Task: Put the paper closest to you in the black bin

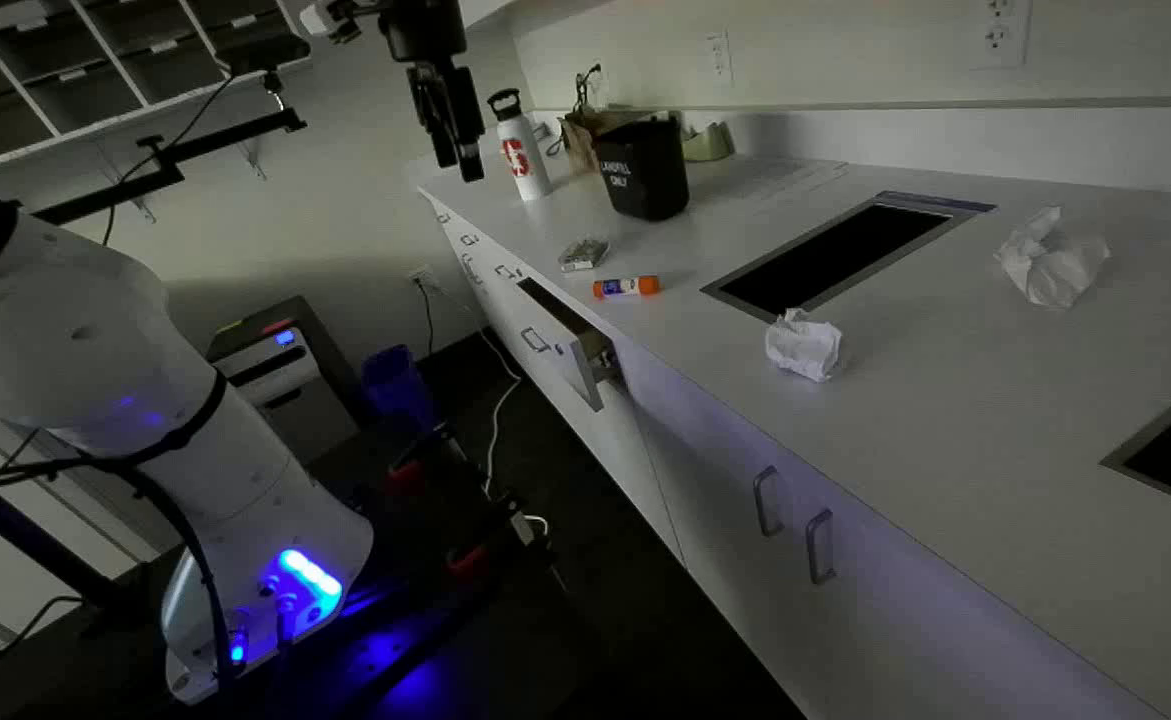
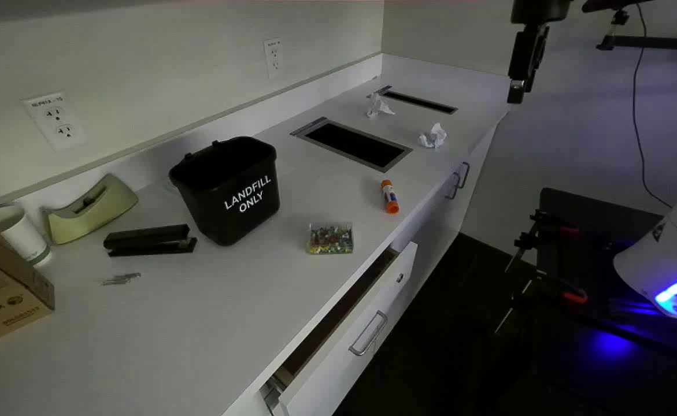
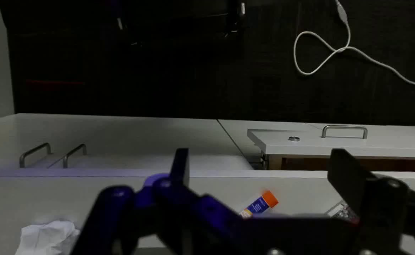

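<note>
Two crumpled white papers lie on the white counter. One paper (image 1: 803, 345) (image 2: 433, 137) is nearer the counter's front edge; it is probably the paper (image 3: 48, 237) at the lower left of the wrist view. The farther paper (image 1: 1053, 258) (image 2: 380, 106) lies nearer the wall. The black bin (image 1: 642, 168) (image 2: 225, 190), marked "LANDFILL ONLY", stands upright on the counter; its inside looks dark. My gripper (image 3: 264, 163) is open, with nothing between its fingers. In both exterior views the gripper (image 1: 460, 165) (image 2: 516, 92) hangs high, apart from papers and bin.
A glue stick (image 2: 389, 196) and a box of pins (image 2: 330, 238) lie near the front edge. A drawer (image 2: 350, 335) stands open below. Dark framed openings (image 1: 845, 250) are set in the counter. A stapler (image 2: 150, 240), tape dispenser (image 2: 89, 208) and bottle (image 1: 522, 150) stand around the bin.
</note>
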You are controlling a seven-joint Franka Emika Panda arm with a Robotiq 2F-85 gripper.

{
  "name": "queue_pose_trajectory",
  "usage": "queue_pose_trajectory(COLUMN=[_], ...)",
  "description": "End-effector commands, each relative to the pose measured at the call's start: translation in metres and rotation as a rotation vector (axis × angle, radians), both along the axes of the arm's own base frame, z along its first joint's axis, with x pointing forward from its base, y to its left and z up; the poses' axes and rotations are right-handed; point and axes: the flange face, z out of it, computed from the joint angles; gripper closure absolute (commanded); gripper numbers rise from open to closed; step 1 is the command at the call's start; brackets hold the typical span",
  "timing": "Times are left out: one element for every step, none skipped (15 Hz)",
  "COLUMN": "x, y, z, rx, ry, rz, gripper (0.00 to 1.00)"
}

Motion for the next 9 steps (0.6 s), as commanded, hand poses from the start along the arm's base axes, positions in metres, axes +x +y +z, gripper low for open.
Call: queue_pose_trajectory(x=[0.000, 0.000, 0.000, 0.000, 0.000, 0.000, 0.003, 0.009, 0.013], y=[0.000, 0.000, 0.000, 0.000, 0.000, 0.000, -0.004, -0.012, -0.022], z=[0.000, 0.000, 0.000, 0.000, 0.000, 0.000, 0.003, 0.007, 0.010], rx=[0.000, 0.000, 0.000, 0.000, 0.000, 0.000, -0.001, 0.003, 0.001], ry=[0.001, 0.001, 0.001, 0.001, 0.001, 0.001, -0.004, -0.011, -0.020], rz=[0.000, 0.000, 0.000, 0.000, 0.000, 0.000, -0.008, -0.041, -0.077], gripper=[0.00, 0.00, 0.00, 0.00, 0.00, 0.00, 0.00, 0.00, 0.00])
